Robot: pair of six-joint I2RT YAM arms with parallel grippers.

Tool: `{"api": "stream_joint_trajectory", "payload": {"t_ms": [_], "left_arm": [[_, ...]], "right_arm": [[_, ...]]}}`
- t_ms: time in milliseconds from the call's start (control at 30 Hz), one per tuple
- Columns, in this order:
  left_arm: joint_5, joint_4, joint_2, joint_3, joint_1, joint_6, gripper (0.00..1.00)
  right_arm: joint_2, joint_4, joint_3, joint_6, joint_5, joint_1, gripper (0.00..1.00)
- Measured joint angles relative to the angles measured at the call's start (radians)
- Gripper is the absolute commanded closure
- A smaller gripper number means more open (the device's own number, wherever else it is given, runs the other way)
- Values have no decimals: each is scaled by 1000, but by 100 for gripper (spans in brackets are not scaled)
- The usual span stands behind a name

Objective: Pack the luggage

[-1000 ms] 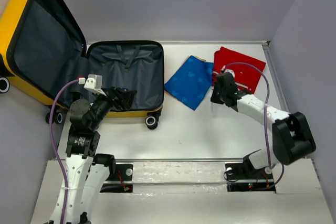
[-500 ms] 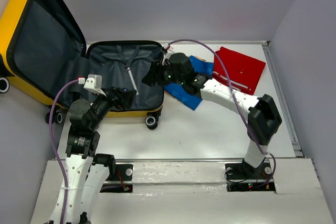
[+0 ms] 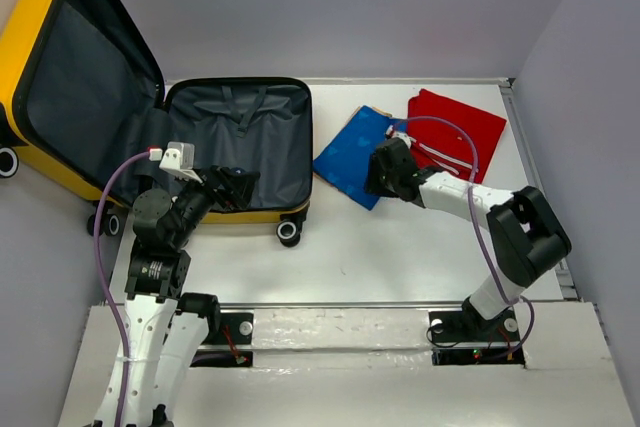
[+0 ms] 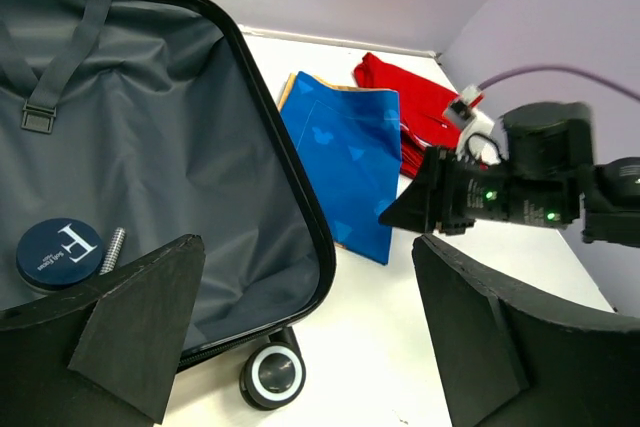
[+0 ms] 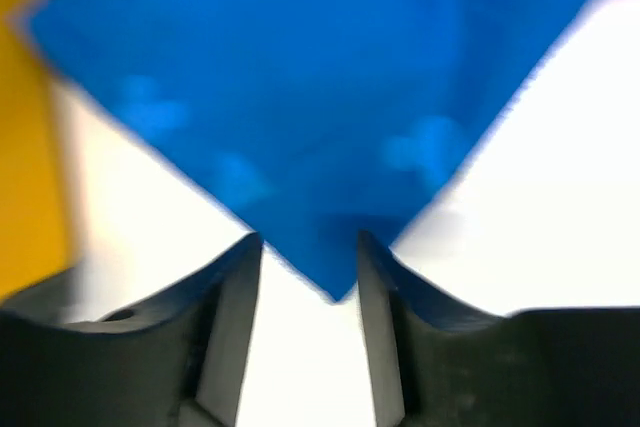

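The luggage point(image 3: 240, 142) lies open, long axis near-far, wheels toward the arms. The left gripper point(image 4: 308, 252) gapes. The right gripper point(image 5: 307, 247) is spread astride a corner of the cloth point(image 5: 330, 97).

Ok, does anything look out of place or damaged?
Nothing spilled or damaged. The luggage lies open with a round tin inside. The blue cloth sits diagonally beside the red cloth, both outside it; the right gripper has its jaws open astride the blue cloth's near corner.

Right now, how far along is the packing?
Done: the suitcase lies open with a round tin inside. In hand: the right pincer, open, straddles the near corner of the blue cloth. To do: pack that cloth and the red cloth, both on the table, then close up.
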Motion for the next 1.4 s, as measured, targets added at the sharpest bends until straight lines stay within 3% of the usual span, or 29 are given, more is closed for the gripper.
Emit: {"api": "stream_joint_trajectory", "payload": {"t_ms": [233,300,333,400,633,867,1033,1067,1100,1133,1167,1200,1300,1400], "left_arm": [[1,1,2,0,0,0,8],[1,1,3,0,0,0,8],[1,0,3,0,0,0,8],[0,0,4,0,0,0,8],[10,7,13,0,0,-3,6],[99,93,60,-12,0,-63,8],[150,139,104,-42,-50,-103,15],[146,143,113,-46,-87,-111,16],[139,143,120,-48,-136,-118,17],[129,142,126,-48,-183,-125,17],[111,141,133,-50,-234,-132,18],[92,139,139,-52,-299,-137,19],[8,127,140,-55,-441,-154,21],[-109,108,161,-64,-559,-170,22]], "right_arm": [[116,-14,-18,-11,33,-39,48],[140,-5,0,-12,41,-38,60],[150,-2,8,-12,47,-38,76],[167,10,19,-8,57,-39,93],[94,58,-83,14,88,-39,93],[-276,-26,-413,33,14,-29,93],[-541,-129,-552,102,-101,78,93],[-586,-159,-557,121,-117,109,92],[-626,-188,-559,140,-128,134,73],[-661,-216,-559,159,-141,150,60],[-708,-243,-560,170,-149,164,36],[-750,-269,-560,191,-149,169,28],[-872,-339,-553,209,-106,171,18],[-881,-396,-502,212,-19,169,16]]}}
